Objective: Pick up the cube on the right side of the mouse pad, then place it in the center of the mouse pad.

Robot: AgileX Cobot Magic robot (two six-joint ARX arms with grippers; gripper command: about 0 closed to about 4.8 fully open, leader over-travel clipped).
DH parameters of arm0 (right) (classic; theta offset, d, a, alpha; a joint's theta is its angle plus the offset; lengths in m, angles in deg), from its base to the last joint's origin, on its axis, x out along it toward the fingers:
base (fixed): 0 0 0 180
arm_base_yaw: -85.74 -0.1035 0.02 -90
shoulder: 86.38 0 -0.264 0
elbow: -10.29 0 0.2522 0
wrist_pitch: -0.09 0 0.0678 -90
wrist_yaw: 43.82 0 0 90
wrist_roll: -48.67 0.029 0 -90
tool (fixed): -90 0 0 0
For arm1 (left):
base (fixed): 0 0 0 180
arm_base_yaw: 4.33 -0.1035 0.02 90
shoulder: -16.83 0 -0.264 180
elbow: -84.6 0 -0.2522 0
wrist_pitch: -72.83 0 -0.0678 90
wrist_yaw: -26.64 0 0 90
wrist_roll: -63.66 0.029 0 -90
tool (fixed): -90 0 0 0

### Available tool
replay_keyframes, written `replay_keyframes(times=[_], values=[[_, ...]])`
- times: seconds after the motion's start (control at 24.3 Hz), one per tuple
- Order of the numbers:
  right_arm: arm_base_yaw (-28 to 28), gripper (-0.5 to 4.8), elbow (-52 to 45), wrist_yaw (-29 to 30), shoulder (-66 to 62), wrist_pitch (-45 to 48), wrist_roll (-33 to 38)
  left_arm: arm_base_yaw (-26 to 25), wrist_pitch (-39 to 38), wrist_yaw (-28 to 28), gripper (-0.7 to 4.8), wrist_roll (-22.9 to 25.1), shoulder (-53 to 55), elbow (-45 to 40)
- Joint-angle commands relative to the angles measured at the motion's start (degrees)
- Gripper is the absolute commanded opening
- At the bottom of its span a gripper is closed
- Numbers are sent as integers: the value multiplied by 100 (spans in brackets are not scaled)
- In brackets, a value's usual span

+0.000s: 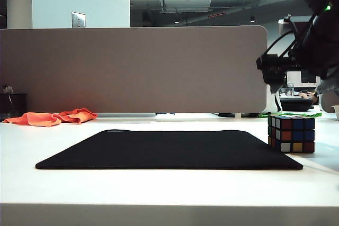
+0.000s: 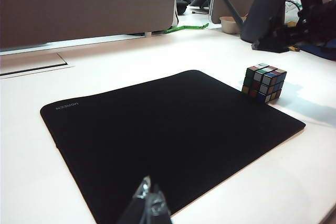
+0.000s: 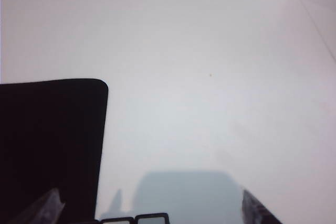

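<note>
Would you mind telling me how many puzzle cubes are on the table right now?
1. The cube sits on the white table at the right edge of the mouse pad, below the open right gripper. None looks hidden.

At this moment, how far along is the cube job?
Nothing is done yet: the cube sits on the table at the mouse pad's right edge. In hand: the right gripper, jaws wide open, hangs above the cube. The left gripper idles at the pad's opposite side. Grasping and centering remain.
</note>
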Motion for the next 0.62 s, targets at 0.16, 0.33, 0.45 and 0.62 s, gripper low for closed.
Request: replay_keyframes(times=[0.16,0.33,0.45,0.62], values=[[-2,479,17,101,-326,164,13,-4,33,-22,-6,13,7,24],[-2,479,15,142,-455,302,15,-4,33,-22,-6,2,7,24],[-2,479,9,157,-557,396,13,-4,31,-22,-6,0,7,24],[0,479,7,160,-688,400,15,-4,31,-20,-6,0,7,24]])
